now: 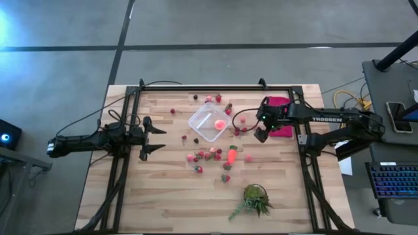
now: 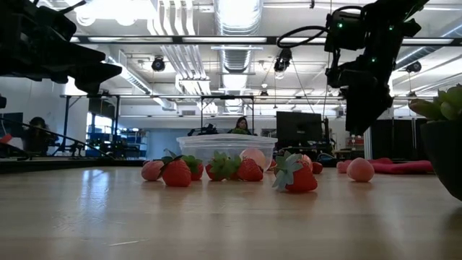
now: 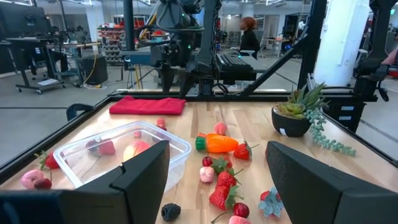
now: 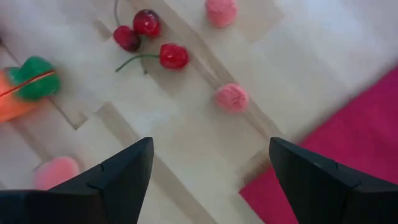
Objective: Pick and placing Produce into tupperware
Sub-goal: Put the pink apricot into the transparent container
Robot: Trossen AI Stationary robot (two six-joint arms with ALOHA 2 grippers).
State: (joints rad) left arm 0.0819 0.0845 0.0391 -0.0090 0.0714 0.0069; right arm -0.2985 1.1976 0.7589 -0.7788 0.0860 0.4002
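The clear tupperware (image 1: 210, 123) stands on the table's middle with one pink piece (image 3: 106, 147) inside. Produce lies scattered around it: an orange carrot (image 1: 231, 155), red and pink berries (image 1: 202, 156), and cherries (image 4: 149, 34). My right gripper (image 1: 261, 134) hangs open above the wood right of the tupperware, pointing steeply down. In its wrist view (image 4: 210, 155) a pink berry (image 4: 232, 98) lies just ahead of the fingers. My left gripper (image 1: 159, 139) waits open and level at the table's left, facing the tupperware (image 3: 124, 152).
A magenta cloth (image 1: 282, 124) lies under my right arm near the table's right edge. A potted green plant (image 1: 256, 198) stands near the front. Black frame rails (image 1: 124, 163) run along the left and right sides. A person (image 2: 240, 126) sits beyond the table.
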